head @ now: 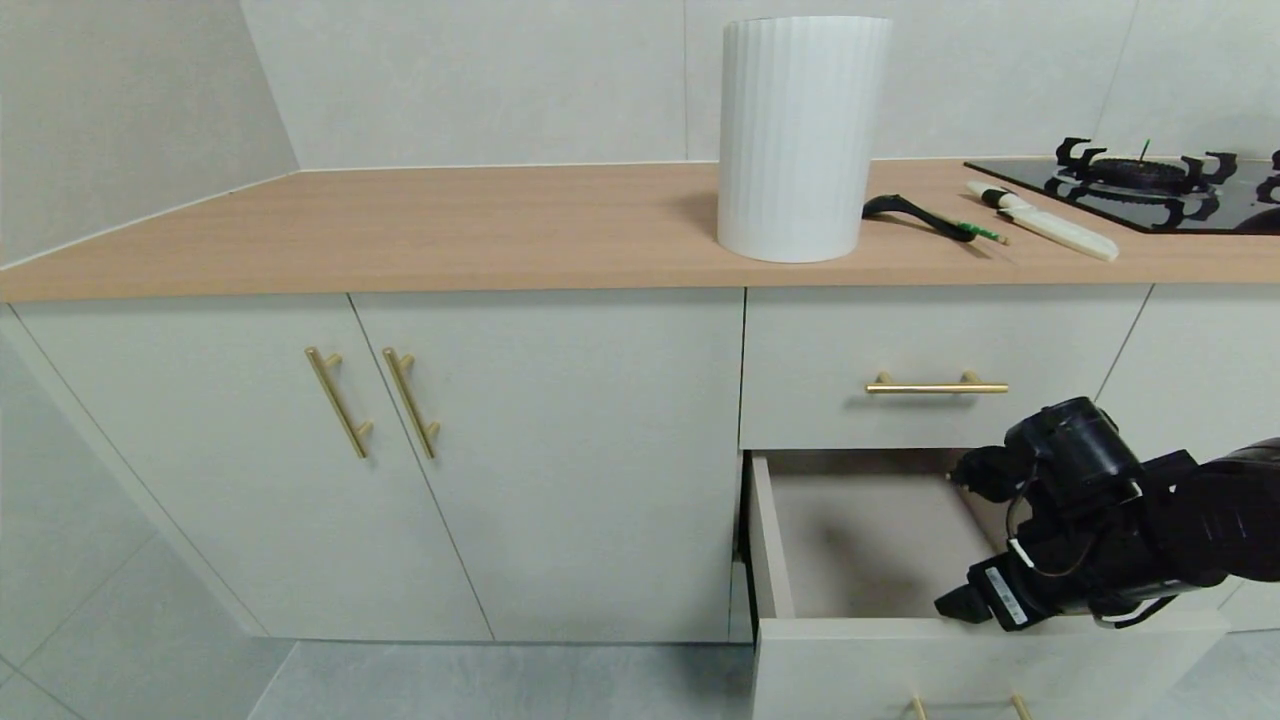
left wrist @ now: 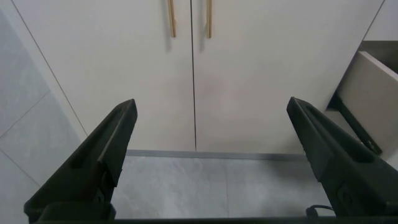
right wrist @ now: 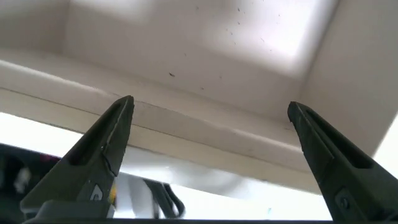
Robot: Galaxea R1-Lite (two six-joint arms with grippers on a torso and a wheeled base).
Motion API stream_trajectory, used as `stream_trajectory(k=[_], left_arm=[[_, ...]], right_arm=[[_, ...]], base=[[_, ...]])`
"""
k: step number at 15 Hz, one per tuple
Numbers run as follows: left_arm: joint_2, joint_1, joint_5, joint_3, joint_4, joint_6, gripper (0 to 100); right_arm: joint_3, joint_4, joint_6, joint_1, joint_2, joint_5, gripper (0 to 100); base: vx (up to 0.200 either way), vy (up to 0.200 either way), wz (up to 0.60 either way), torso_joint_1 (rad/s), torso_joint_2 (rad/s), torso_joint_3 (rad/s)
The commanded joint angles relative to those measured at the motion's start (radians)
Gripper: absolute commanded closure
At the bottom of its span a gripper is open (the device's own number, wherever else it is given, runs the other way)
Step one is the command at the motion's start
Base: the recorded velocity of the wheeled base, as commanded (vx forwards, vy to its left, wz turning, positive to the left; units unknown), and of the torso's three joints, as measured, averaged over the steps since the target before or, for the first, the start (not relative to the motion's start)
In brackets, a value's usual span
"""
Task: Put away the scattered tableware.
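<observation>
On the wooden countertop (head: 450, 225) lie a black-handled utensil (head: 905, 212), a thin green stick (head: 978, 232) and a white knife (head: 1045, 222), to the right of a tall white ribbed container (head: 800, 135). The lower drawer (head: 770, 540) stands pulled out with nothing visible inside. My right gripper (head: 962, 540) hangs open over the drawer's right part, with nothing between its fingers; in the right wrist view the gripper (right wrist: 208, 143) faces the drawer's pale inner wall (right wrist: 205, 56). My left gripper (left wrist: 211, 143) is open and holds nothing, low in front of the cupboard doors (left wrist: 193, 68).
A black gas hob (head: 1150, 185) occupies the counter's far right. A shut drawer with a gold handle (head: 935, 386) sits above the open one. Two cupboard doors with gold handles (head: 370, 400) are to the left. The open drawer's side (left wrist: 373, 81) juts out above grey floor tiles (left wrist: 186, 186).
</observation>
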Motion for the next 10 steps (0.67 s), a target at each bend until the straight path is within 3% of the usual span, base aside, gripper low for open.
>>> stream_trajectory(k=[1, 6, 10], left_arm=[[0.001, 0.000, 0.000, 0.000, -0.001, 0.000, 0], [0.001, 0.000, 0.000, 0.000, -0.001, -0.001, 0], [0.001, 0.000, 0.001, 0.000, -0.001, 0.000, 0]], right_arm=[[-0.001, 0.061, -0.023, 0.002, -0.015, 0.000, 0], [-0.004, 0.248, -0.078, 0.039, -0.017, -0.006, 0], [-0.003, 0.323, -0.105, 0.045, -0.018, -0.011, 0]], base=[[0.000, 0.000, 0.00, 0.000, 0.00, 0.000], [0.000, 0.000, 0.00, 0.000, 0.00, 0.000], [0.000, 0.000, 0.00, 0.000, 0.00, 0.000]])
